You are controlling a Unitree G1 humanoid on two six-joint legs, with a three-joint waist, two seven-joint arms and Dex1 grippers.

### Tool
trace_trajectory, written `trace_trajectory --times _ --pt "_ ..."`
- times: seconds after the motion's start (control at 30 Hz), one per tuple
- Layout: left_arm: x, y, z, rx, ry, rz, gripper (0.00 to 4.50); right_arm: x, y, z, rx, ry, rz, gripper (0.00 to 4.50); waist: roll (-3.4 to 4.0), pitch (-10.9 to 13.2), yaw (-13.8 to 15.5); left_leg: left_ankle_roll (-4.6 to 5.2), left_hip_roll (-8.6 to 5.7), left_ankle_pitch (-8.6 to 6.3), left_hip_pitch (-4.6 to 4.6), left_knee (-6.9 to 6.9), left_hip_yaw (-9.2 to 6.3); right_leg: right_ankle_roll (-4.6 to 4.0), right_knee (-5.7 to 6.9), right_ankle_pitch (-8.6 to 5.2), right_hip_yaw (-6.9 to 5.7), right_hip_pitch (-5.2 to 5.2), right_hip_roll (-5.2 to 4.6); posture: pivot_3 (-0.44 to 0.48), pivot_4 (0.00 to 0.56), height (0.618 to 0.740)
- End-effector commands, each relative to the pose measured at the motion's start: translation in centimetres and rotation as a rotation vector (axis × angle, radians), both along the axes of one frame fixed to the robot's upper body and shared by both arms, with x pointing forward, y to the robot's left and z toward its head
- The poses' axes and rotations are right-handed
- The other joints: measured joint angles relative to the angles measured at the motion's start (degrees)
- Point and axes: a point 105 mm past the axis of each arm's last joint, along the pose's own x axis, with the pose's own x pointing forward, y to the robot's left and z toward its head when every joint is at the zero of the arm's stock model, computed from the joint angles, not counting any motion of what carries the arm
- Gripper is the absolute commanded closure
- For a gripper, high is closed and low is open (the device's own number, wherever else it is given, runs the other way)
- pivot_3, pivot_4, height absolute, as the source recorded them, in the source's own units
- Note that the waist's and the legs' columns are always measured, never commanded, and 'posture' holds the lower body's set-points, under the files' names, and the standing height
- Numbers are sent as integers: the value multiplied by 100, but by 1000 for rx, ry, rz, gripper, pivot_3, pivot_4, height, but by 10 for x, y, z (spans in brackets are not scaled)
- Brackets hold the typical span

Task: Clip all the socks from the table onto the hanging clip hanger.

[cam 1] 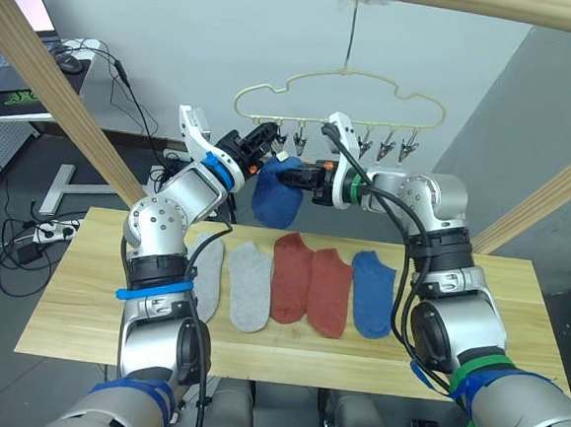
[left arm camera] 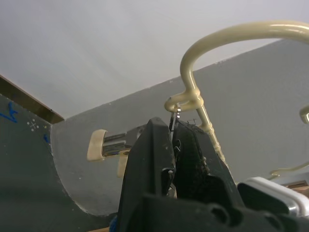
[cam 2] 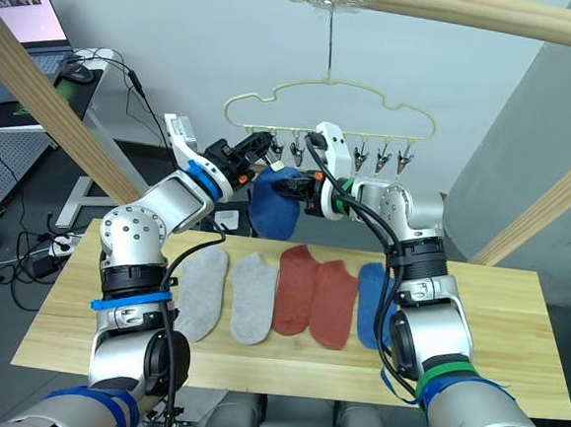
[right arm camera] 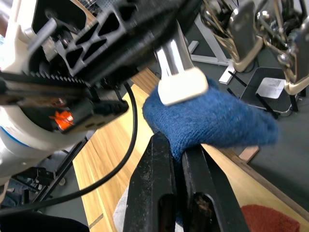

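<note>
Overhead, the clip hanger (cam 1: 341, 91) is hung by its metal hook from a round wooden pole (cam 1: 500, 5), with its row of small metal clips (cam 1: 390, 146) dangling along the lower edge. One blue sock (cam 1: 275, 195) is held up in the air just below the clips at the robot's left end of the row, well above the tabletop (cam 1: 514, 321). It is gripped by the right hand (cam 1: 290, 179), whose two black fingers are seen in the right wrist view pressed together on a fold of the blue knit. The left hand (cam 1: 265, 138) is raised beside it at the left end of the hanger; in the left wrist view its fingers (left arm camera: 149, 164) are closed on a metal clip (left arm camera: 108, 144) with a pale tip, just under the looped wire of the hanger. In the right wrist view a pale-tipped clip is seen touching the top of the held sock.

Five socks are laid flat side by side on the tabletop. From the robot's left they are two light grey socks (cam 1: 249, 285), partly hidden on the left by the left arm, then two rust-red socks (cam 1: 310, 283) touching each other, then the second blue sock (cam 1: 372, 293), lying just beside the right arm.

Behind the tabletop, a desk with a laptop (cam 1: 20, 0) and a mouse is seen at the far left, with cables on the grey floor (cam 1: 31, 179).
</note>
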Motion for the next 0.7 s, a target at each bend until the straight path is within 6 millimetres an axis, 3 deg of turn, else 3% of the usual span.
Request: trace_trajectory --times 0.03,0.07,0.27,0.53,0.63,0.7 --pt "-5 -4 10 9 -58 -13 4390 -2 5 19 31 -63 27 4463 0 0 1 0 0 0 0 0 0 0 0 0 0 0 0 101 156 740" --pt "-5 -4 10 7 -60 -12 4390 -2 5 19 32 -63 27 4463 0 -1 1 0 0 0 0 0 0 0 0 0 1 0 0 101 156 740" --pt "-5 -4 10 -6 -57 -19 2537 -3 6 19 35 -61 30 4500 0 -1 2 -1 0 1 -1 1 0 0 1 0 0 -1 0 101 155 740" --pt "-9 -2 17 -5 -81 -33 2537 -4 6 14 35 -53 26 4500 -1 -1 14 -1 0 1 -1 1 0 0 3 0 0 -2 0 107 158 740" --pt "-11 0 17 36 -94 -23 2492 -6 8 11 26 -52 32 3796 -1 -1 21 -1 0 1 -1 2 0 0 3 0 0 -2 0 111 159 740" --pt "-13 1 17 67 -101 -14 2492 -7 8 7 17 -48 33 3037 -1 -1 29 -1 0 1 -1 1 0 0 3 0 0 -2 0 118 164 740"
